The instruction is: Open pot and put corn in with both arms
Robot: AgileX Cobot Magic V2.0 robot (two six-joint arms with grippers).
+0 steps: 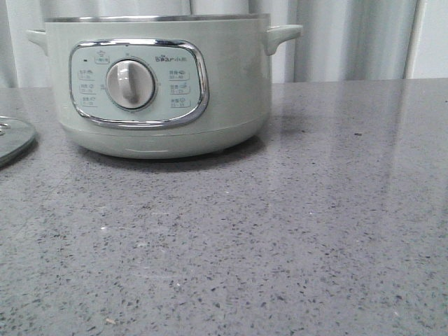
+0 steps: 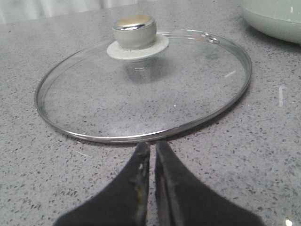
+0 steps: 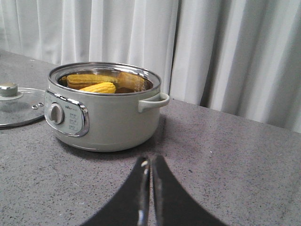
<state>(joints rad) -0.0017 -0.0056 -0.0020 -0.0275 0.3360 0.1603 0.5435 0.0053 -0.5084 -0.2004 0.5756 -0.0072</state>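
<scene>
The pale green pot (image 1: 164, 84) stands open at the back left of the grey table, its dial facing me; it also shows in the right wrist view (image 3: 106, 113) and at a corner of the left wrist view (image 2: 277, 19). A yellow corn cob (image 3: 99, 87) lies inside it, with its reflection on the steel wall behind. The glass lid (image 2: 141, 84) lies flat on the table left of the pot. My left gripper (image 2: 151, 149) is shut and empty, just short of the lid's rim. My right gripper (image 3: 151, 165) is shut and empty, a short way from the pot.
The lid's edge shows at the left border of the front view (image 1: 14, 138) and left of the pot in the right wrist view (image 3: 19, 106). White curtains (image 3: 211, 52) hang behind the table. Neither arm shows in the front view.
</scene>
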